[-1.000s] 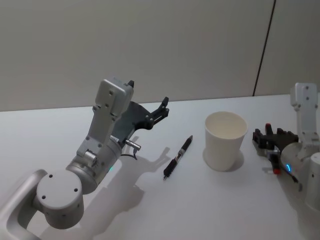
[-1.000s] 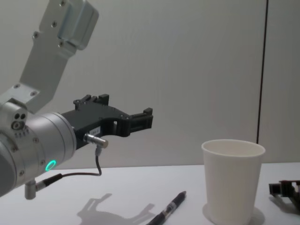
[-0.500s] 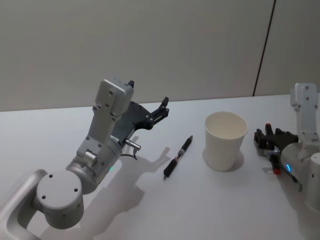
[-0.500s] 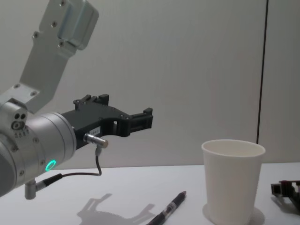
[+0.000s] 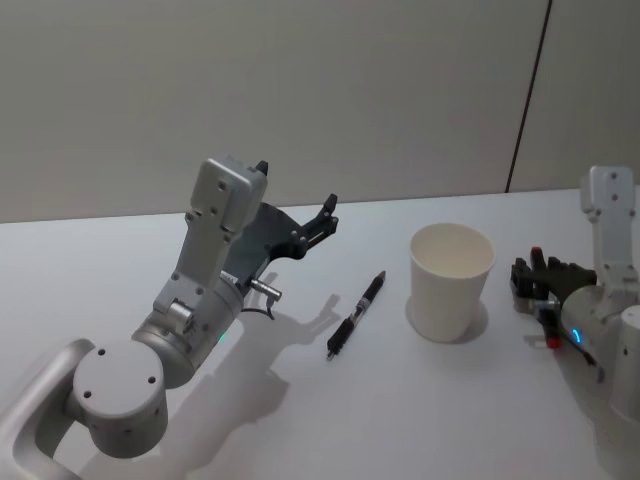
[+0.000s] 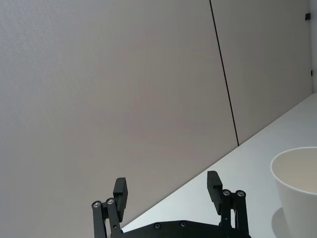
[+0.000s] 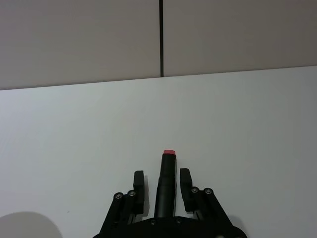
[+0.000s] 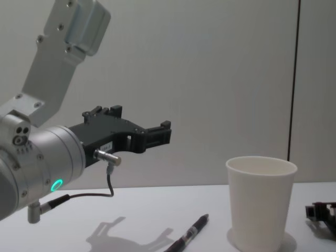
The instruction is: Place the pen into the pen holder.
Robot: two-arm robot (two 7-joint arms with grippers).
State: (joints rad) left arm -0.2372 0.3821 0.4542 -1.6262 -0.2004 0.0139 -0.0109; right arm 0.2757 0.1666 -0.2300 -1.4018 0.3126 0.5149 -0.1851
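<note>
Item 1. Left pincer (image 6: 167, 184): mine, the idle one. It hung raised above the white surface (image 5: 450, 425), left of the pen and well apart from it. Its fingers were spread wide, empty, aimed forward rather than down.

Item 2. Slim black pen (image 5: 356, 314): it lay flat on the surface on a slant, its far end nearer the cup and its near end toward me. It sat between my left pincer and the cup, touching neither.

Item 3. Plain white paper cup (image 5: 448, 300), serving as pen holder: upright, mouth open, nothing to be seen inside, just right of the pen.

Item 4. Right pincer (image 7: 161, 174): closing its fingers low at the surface, right of the cup. A black rod with a red tip (image 7: 167, 184) showed at its front. It had not yet clamped the rod.

Item 5. Step in hand, as I judged it: the right pincer closing on the red-tipped rod, nothing yet grasped.

Handling notes:
- Tip the wrist downward first.
- Turn it so the fingers sit across the barrel, not along it.
- Descend over the pen's middle, so it would not swing when lifted.
- Close only once both fingers flanked the barrel at the surface.
- The cup looked light, so bring the pen in from above and clear of the rim, then let go low inside.
</note>
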